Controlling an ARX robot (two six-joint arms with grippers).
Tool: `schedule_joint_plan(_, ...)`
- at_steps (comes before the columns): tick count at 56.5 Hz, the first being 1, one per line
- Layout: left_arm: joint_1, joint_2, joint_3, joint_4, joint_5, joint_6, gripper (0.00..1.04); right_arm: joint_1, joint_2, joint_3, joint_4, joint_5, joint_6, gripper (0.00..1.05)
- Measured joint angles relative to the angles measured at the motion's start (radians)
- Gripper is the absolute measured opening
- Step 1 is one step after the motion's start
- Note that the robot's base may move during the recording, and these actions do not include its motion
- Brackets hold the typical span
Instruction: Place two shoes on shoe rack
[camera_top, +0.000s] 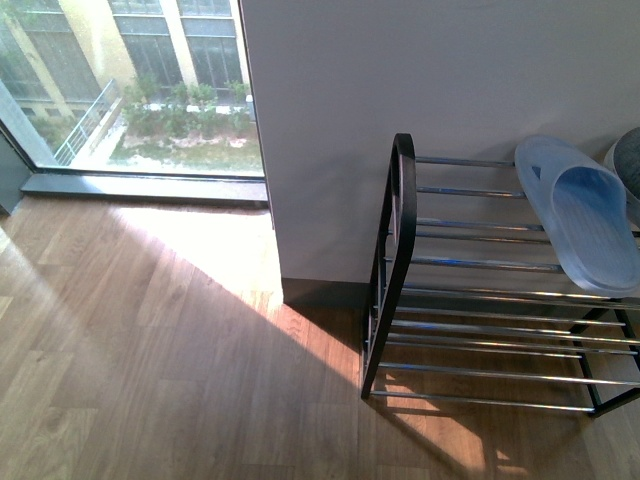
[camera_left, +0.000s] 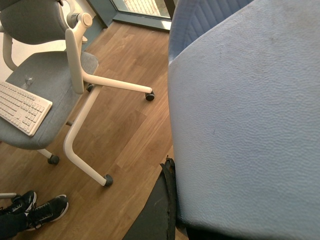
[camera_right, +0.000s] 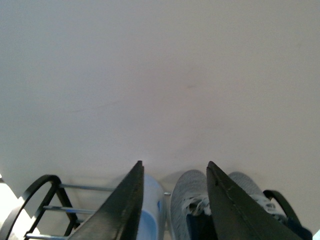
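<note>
Item: left gripper (camera_left: 172, 200). Holding the second pale blue slide (camera_left: 240, 120), whose textured upper strap fills most of the left wrist view; only a dark fingertip shows at the slide's edge, so the depth of the bite cannot be judged. Behind and below the gripper: wooden floor (camera_left: 125, 125), an office chair (camera_left: 60, 75) with a white keyboard (camera_left: 22, 107) on its seat, and a bystander's black sneakers (camera_left: 35, 210).

Item: right gripper (camera_right: 172, 200). Empty, fingers moderately apart, aimed at the white wall (camera_right: 160, 75). Just beyond its tips sit the top of the shoe rack (camera_right: 45, 195), a pale blue slide (camera_right: 152, 215) by one finger, and a grey knit sneaker (camera_right: 195, 200) between and past the fingers.

Item: shoe rack (camera_top: 400, 260). In the front view, one slide (camera_top: 580, 225) rests across the top rails, with a grey rounded shape (camera_top: 628, 165), probably the sneaker, just beside it at the frame edge. The rail space on the slide's other side is free.

Hazards, judged:
- The held slide appears pinched at an edge; a shallow hold could let it pivot or drop during transport.
- The rails are thin and spaced; a slide released tilted or lengthwise between rails could slip through to a lower tier.
- The right gripper's open fingers stand close to the shoes already placed; any advance could push them toward the wall or off the rails.
- The left arm's path passes near the chair; a wide swing may clip it.
</note>
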Motion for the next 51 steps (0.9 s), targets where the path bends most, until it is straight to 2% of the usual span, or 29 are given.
schedule_joint_plan(4, 0.000, 0.000, 0.000, 0.000, 0.000, 0.000, 0.02, 0.040, -0.056, -0.063, -0.011, 0.040, 0.004, 0.16)
schedule_joint_plan(10, 0.000, 0.000, 0.000, 0.000, 0.000, 0.000, 0.02, 0.082, -0.127, -0.116, -0.029, 0.083, 0.003, 0.01)
schedule_joint_plan(33, 0.000, 0.000, 0.000, 0.000, 0.000, 0.000, 0.02, 0.210, -0.396, -0.249, -0.164, 0.203, 0.008, 0.01)
schedule_joint_plan(38, 0.000, 0.000, 0.000, 0.000, 0.000, 0.000, 0.02, 0.235, -0.418, -0.296, -0.131, 0.226, 0.008, 0.01)
schedule_joint_plan(42, 0.000, 0.000, 0.000, 0.000, 0.000, 0.000, 0.02, 0.253, -0.476, -0.311, -0.188, 0.245, 0.008, 0.01)
schedule_joint_plan(47, 0.000, 0.000, 0.000, 0.000, 0.000, 0.000, 0.02, 0.316, -0.553, -0.312, -0.250, 0.329, 0.008, 0.01)
schedule_joint_plan(51, 0.000, 0.000, 0.000, 0.000, 0.000, 0.000, 0.02, 0.347, -0.613, -0.312, -0.303, 0.332, 0.008, 0.01)
